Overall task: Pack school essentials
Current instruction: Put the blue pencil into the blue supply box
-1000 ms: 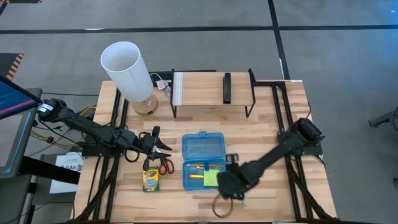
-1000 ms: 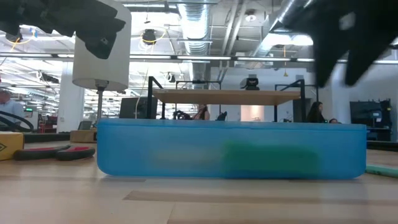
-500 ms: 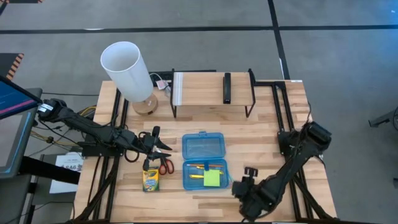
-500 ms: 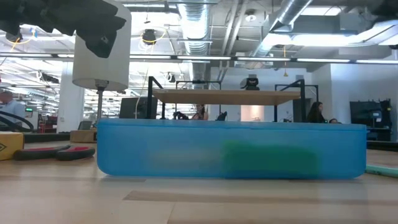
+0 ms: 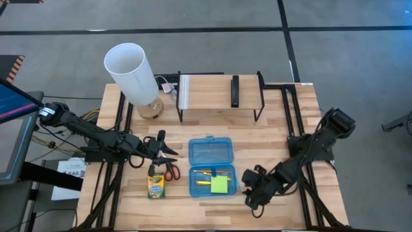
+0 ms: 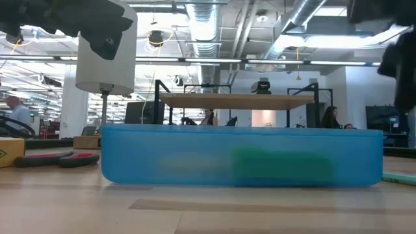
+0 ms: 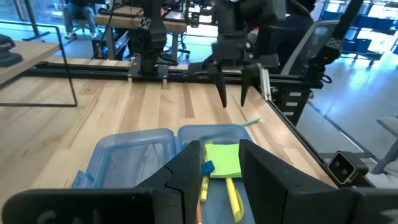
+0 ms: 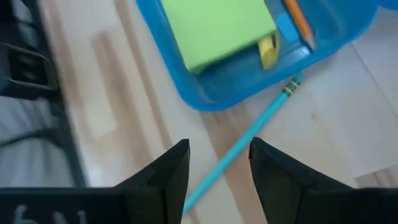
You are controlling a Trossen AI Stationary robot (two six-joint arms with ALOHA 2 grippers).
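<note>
Right wrist view: right gripper point(image 8: 214, 163) hangs above the table point(image 8: 385, 124), fingers parted and empty, teal pen point(image 8: 249, 152) lying directly beneath the gap, just outside the blue case point(image 8: 211, 102) holding the lime sticky-note pad point(image 8: 217, 28). High view: right arm reaches in low from the side. Left gripper point(image 5: 161, 147) hovers open over the red-handled scissors point(image 5: 170, 171), crayon box point(image 5: 156, 185) just beyond.
</note>
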